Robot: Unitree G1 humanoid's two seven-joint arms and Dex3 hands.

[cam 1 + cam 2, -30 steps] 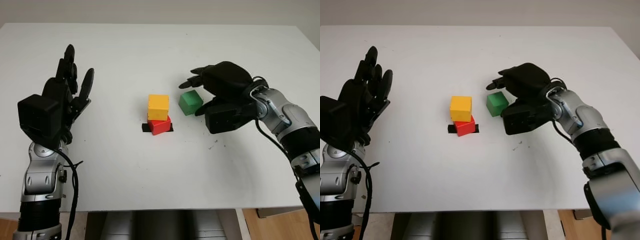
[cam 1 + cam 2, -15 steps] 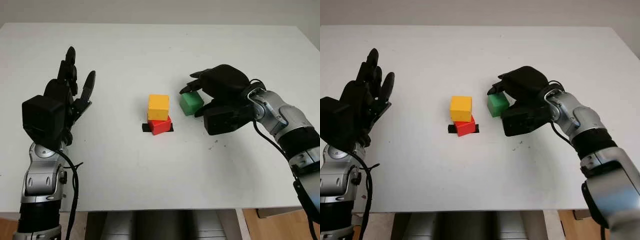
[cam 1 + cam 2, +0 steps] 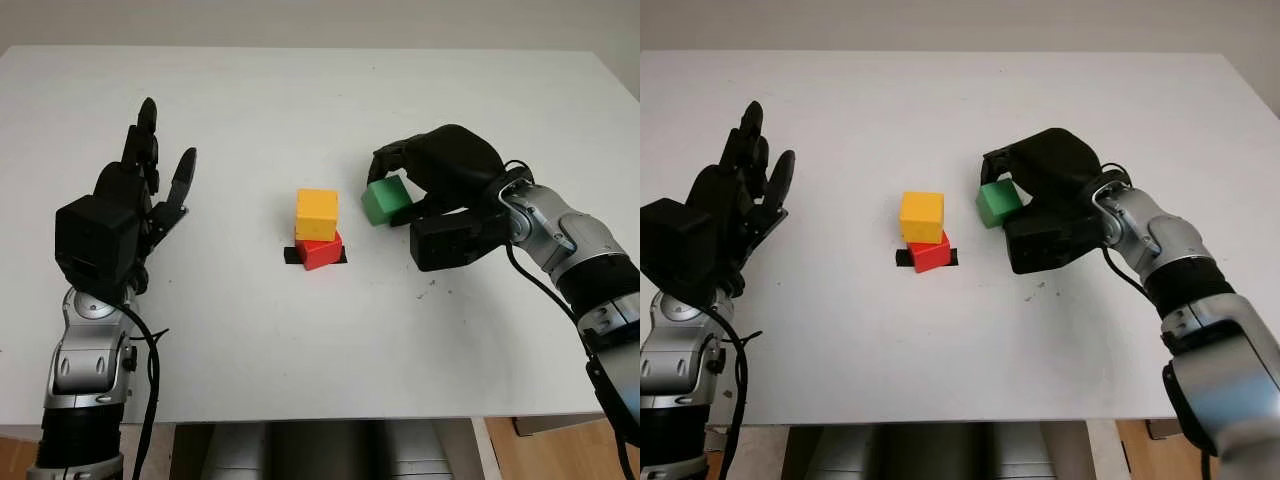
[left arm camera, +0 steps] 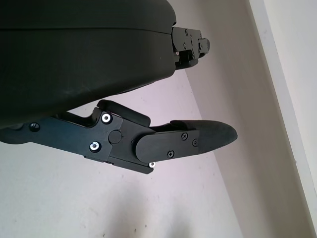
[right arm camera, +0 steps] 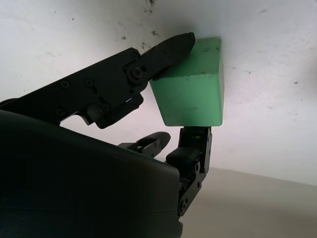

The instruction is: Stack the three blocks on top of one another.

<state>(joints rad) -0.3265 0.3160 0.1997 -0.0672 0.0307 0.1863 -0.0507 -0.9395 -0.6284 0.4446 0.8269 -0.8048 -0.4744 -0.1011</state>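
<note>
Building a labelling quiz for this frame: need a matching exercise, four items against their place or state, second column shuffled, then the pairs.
Items:
1. yellow block
2. red block
3. green block
4. left hand

States:
A. pinched in the right hand, to the right of the stack
B. open, raised over the table's left part
C. bottom of the stack, on a black patch
D. sitting on top of another block

Pairs: 1-D, 2-C, 3-A, 4-B
</note>
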